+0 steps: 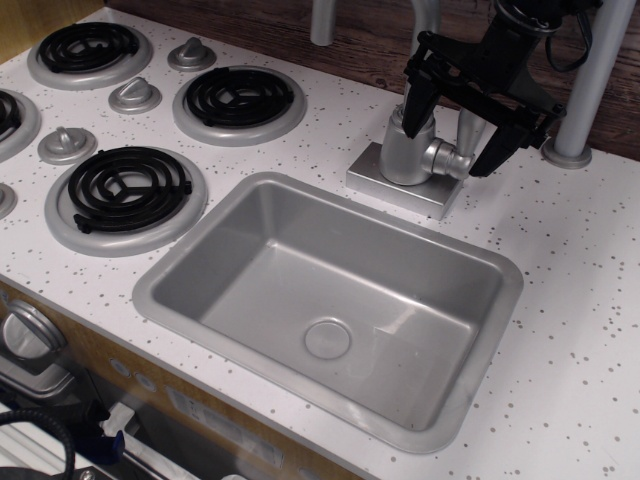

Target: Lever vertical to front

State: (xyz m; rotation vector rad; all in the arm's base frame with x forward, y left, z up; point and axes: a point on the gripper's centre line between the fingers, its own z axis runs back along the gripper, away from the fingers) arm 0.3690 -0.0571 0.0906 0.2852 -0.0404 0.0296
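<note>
The faucet's cylindrical body (405,150) stands on a square silver base (400,182) behind the sink. A short round stub (447,158) sticks out of its right side. The lever (467,126) rises upright from the stub as a grey paddle, partly hidden by the gripper. My black gripper (450,150) comes down from the upper right and is open. Its left finger (415,105) is in front of the faucet body. Its right finger (497,148) is just right of the lever. I cannot tell whether either finger touches the lever.
The grey sink basin (250,215) lies in front of the faucet. Black stove burners (238,97) and round silver knobs (134,96) are at the left. A grey post stands behind at the right, and the spout's end hangs down at the top (322,20). The spout pipe (426,18) rises out of view.
</note>
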